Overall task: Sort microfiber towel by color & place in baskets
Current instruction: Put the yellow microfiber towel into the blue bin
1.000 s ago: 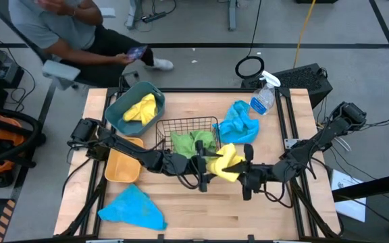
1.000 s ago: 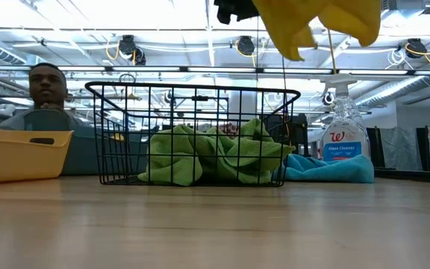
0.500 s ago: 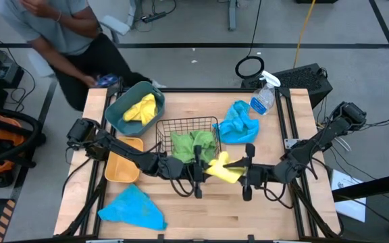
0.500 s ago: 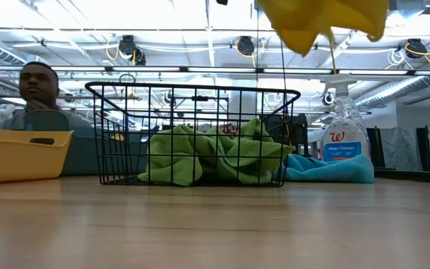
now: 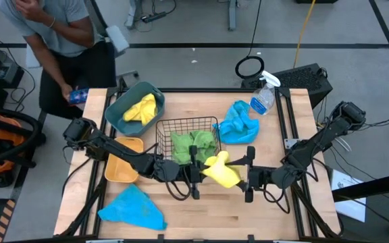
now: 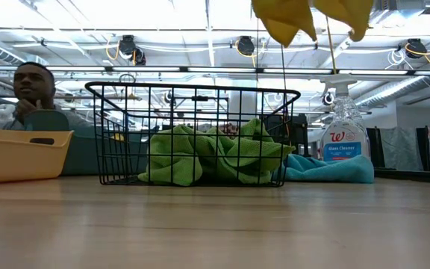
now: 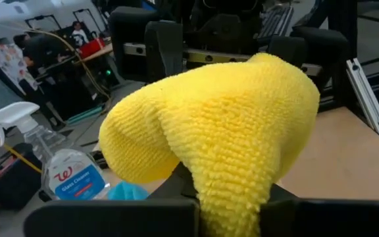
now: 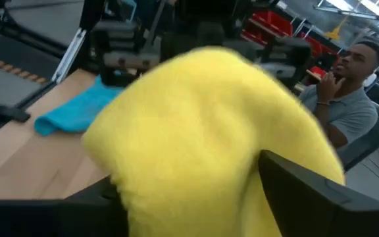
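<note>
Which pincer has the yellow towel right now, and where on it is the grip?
The left one: the yellow towel hangs in the air between the left pincer and right pincer, the left pinching one side of the bunched cloth and the right opening to let go.

Yellow towel (image 5: pixel 221 171), teal tub (image 5: pixel 119 112)

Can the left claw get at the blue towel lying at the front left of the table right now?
Probably not yet. The left claw is shut on the yellow towel, which the right claw is letting go of mid-table. The blue towel lies uncovered beside that arm, so the path looks free once the yellow one is released.
</note>
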